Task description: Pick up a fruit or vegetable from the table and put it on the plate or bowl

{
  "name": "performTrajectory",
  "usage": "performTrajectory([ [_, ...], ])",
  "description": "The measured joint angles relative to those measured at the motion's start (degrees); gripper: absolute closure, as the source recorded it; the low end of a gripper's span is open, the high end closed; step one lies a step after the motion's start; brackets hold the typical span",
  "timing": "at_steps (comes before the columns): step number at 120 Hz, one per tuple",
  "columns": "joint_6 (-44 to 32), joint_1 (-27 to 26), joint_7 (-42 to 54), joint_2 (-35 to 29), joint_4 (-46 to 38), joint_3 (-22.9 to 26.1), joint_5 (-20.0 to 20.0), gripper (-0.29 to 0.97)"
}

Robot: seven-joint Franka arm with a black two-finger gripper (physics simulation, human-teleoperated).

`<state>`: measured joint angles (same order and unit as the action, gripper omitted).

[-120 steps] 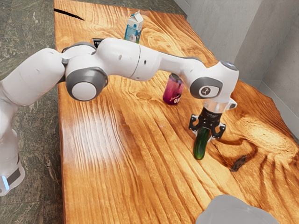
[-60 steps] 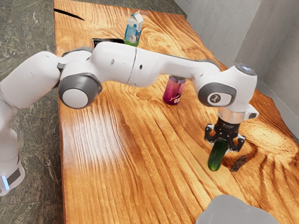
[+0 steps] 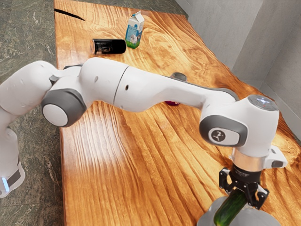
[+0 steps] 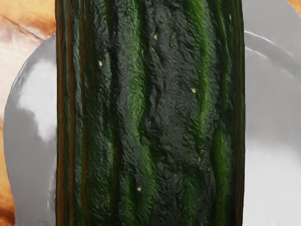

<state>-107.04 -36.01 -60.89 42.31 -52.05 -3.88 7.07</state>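
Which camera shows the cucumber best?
The wrist view: the cucumber is close up, with its bumpy green skin plain. The exterior view shows it smaller, hanging tilted from the tool above the grey plate.

My glossy white, round-shelled arm (image 3: 141, 89) has grey joint caps: one large grey disc (image 3: 59, 107) at centre left and a grey cap with a small white logo (image 3: 221, 135) at lower right. Below a silvery collar (image 3: 248, 164) sits the black two-finger gripper (image 3: 242, 193). A small blue light (image 3: 5, 183) glows at the lower left edge.
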Motion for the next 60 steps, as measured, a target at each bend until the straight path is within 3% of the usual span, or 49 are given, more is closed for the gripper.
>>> performTrajectory([
  [19,-2.32,-0.7,0.14,2.91,-0.01,0.42,0.19,0.5],
  [37,-3.45,-0.81,0.23,2.84,-0.01,0.14,0.23,0.19],
  [60,-3.87,-1.23,0.33,1.88,-0.49,-1.66,-0.72,0.05],
])
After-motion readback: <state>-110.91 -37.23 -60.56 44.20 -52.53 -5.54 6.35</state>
